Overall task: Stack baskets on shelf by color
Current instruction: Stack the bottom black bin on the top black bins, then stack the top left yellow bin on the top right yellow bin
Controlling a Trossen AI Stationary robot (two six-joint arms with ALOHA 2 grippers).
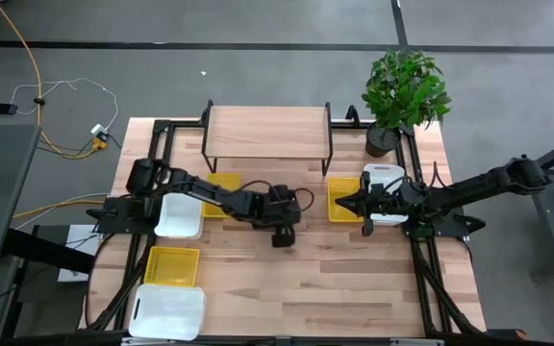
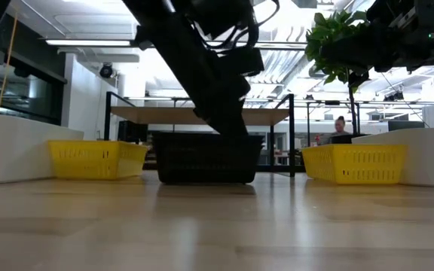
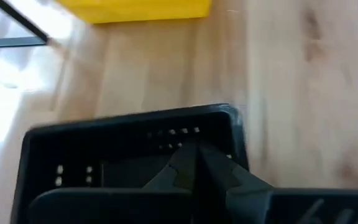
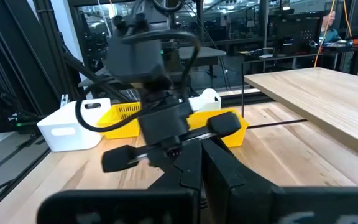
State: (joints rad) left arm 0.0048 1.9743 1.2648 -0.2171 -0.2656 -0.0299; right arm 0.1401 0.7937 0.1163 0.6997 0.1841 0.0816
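Note:
A small black basket stands with its bottom on the table's middle. My left gripper is shut inside it. My right gripper is shut and empty, raised above a yellow basket on the table's right. Beside that stands a white basket. On the left are a white basket, a yellow one partly under my left arm, another yellow one and a white one. The shelf at the far side bears nothing. My left gripper has its closed fingertips inside the black basket, with no wall pinched between them. The fingers come slanting down from above and from the table's left. The basket stays level, its bottom on the table.
A potted plant stands at the table's far right corner beside the shelf. Bare tabletop lies in front of both grippers. The black frame rails run along the table's sides. A person sits in the room beyond.

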